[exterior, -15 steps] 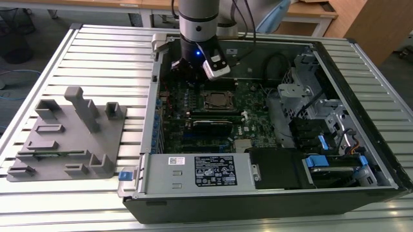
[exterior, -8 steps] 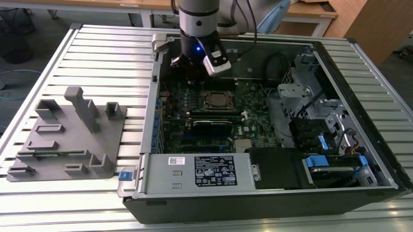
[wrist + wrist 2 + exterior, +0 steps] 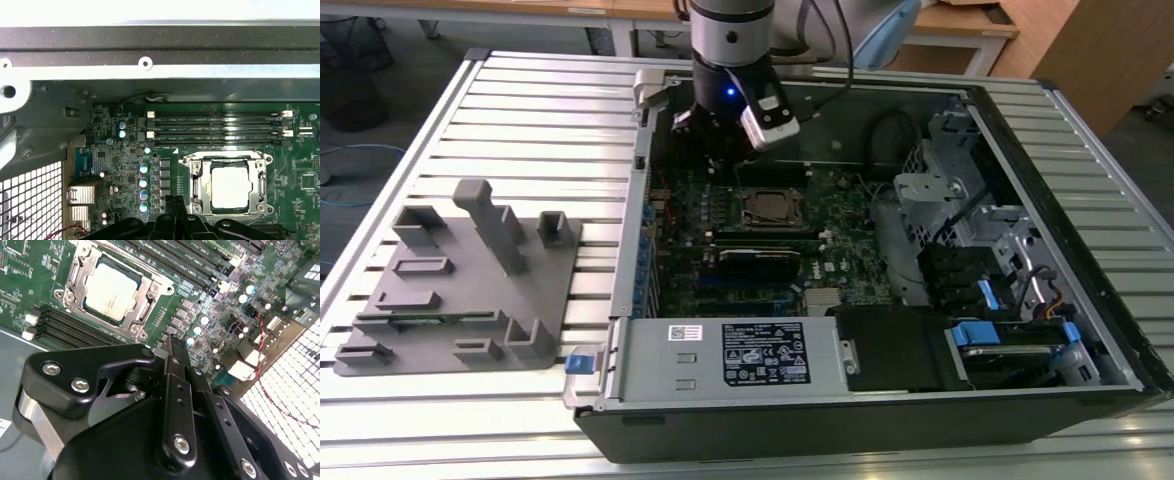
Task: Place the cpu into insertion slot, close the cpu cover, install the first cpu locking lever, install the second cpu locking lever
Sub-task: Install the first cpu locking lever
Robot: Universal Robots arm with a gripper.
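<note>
The cpu (image 3: 111, 290) (image 3: 230, 186), a pale silver square, lies flat in the insertion slot (image 3: 771, 208) on the green board. The cpu cover (image 3: 146, 299) (image 3: 197, 182), a metal frame, lies down around the chip's edges. Thin metal levers run along the socket's sides; I cannot tell whether they are latched. My gripper (image 3: 176, 351) (image 3: 176, 201) hangs just off one corner of the socket with its black fingers pressed together and nothing between them. In the exterior view the gripper (image 3: 718, 150) is behind the socket and toward that view's left.
The open computer case (image 3: 854, 395) lies on a slatted metal table. Black memory slots (image 3: 215, 127) run beside the socket. A black card (image 3: 761, 258) sits in front of it. A grey fixture block (image 3: 467, 290) stands at the exterior view's left. Case walls surround the board.
</note>
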